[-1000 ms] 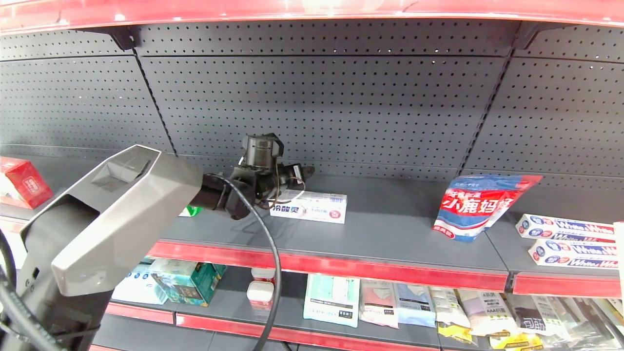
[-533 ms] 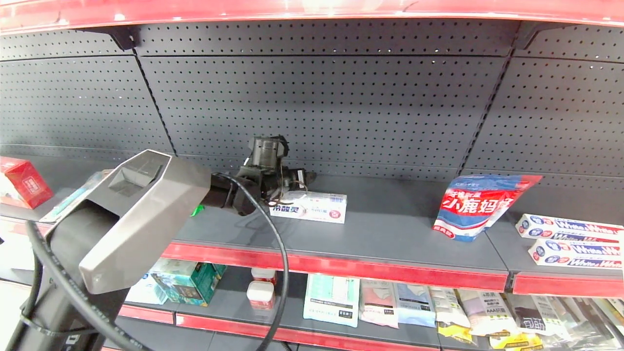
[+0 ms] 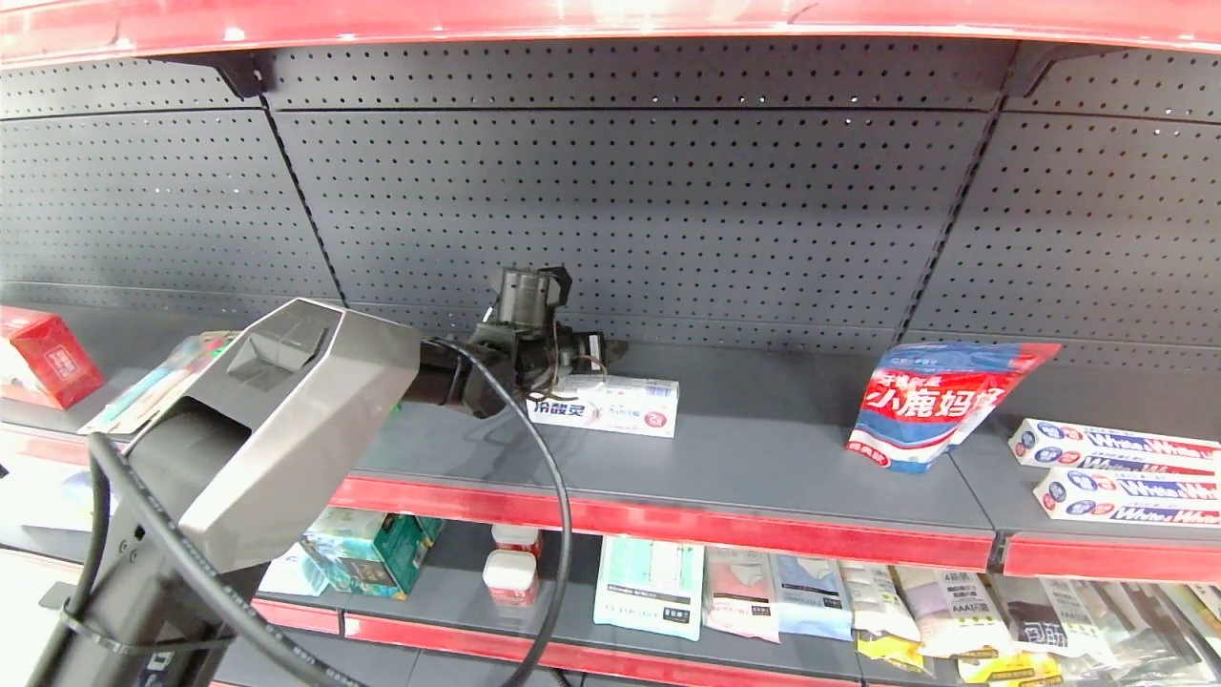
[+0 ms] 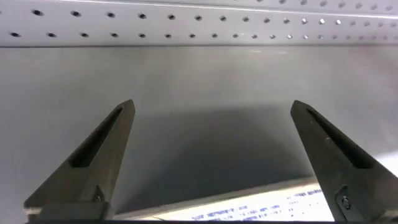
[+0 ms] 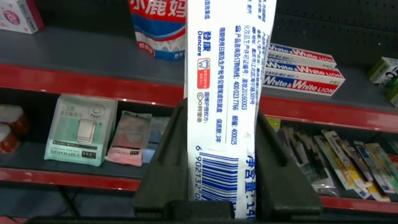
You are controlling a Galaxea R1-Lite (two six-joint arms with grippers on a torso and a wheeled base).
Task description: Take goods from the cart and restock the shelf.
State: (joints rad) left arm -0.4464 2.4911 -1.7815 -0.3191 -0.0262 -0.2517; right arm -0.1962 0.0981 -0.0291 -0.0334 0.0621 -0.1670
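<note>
My left gripper (image 3: 599,347) is out over the grey shelf board (image 3: 763,448), just behind and above a white toothpaste box (image 3: 604,405) that lies flat there. In the left wrist view the left gripper (image 4: 212,107) is open, with bare shelf between its fingers and the edge of the white box (image 4: 249,208) below them. My right gripper (image 5: 221,155) is shut on a long white toothpaste box with blue print (image 5: 225,81), held upright in front of the shelves.
A blue and red pouch (image 3: 940,401) and two toothpaste boxes (image 3: 1116,472) stand on the right of the shelf. On the left are a red box (image 3: 43,358) and a toothbrush pack (image 3: 157,382). The lower shelf (image 3: 649,582) holds several packets. The pegboard back wall (image 3: 620,210) is close.
My left arm has pushed a little farther right and deeper over the shelf, uncovering the toothbrush pack at the left. The white box on the shelf has not moved.
</note>
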